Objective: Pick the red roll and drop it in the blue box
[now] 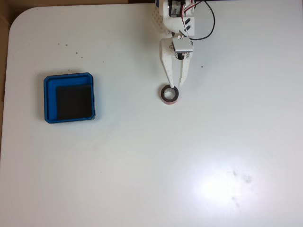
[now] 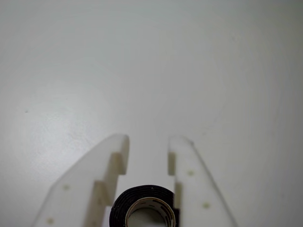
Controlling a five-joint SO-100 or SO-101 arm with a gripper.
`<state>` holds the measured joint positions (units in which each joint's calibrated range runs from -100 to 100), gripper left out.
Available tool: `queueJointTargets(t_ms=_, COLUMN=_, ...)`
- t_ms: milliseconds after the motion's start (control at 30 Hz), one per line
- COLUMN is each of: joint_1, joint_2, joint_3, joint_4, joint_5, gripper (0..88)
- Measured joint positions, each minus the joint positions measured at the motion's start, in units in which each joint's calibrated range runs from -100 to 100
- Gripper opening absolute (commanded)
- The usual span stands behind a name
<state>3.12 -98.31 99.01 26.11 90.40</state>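
Note:
The red roll (image 1: 169, 94) lies flat on the white table, its pale hollow centre facing up. My white gripper (image 1: 174, 86) reaches down from the top edge of the fixed view, and its fingertips overlap the roll's upper rim. In the wrist view the roll (image 2: 124, 204) shows at the bottom edge, between the lower parts of the two fingers (image 2: 111, 156). The gripper (image 2: 148, 145) has its jaws a little apart with bare table between the tips. The blue box (image 1: 48, 97), a shallow tray with a black floor, sits well to the left in the fixed view.
The white table (image 1: 189, 165) stretches wide below and to the right of the roll. Its rounded corner and left edge lie beyond the box. A black cable (image 1: 211, 23) loops beside the arm at the top.

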Motion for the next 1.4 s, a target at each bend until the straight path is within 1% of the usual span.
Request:
queueJointTargets(t_ms=967, joint_1=-0.1, joint_2=0.68, joint_3=0.0, joint_4=0.0, joint_5=0.33, gripper=1.8)
queueJointTargets(t_ms=1133, joint_1=-0.1, joint_2=6.01, joint_3=-0.54, joint_4=0.0, joint_5=0.42, gripper=1.8)
queueJointTargets(t_ms=1400, joint_1=-0.1, joint_2=21.17, joint_3=-6.55, joint_4=0.0, joint_5=0.5, gripper=1.8)
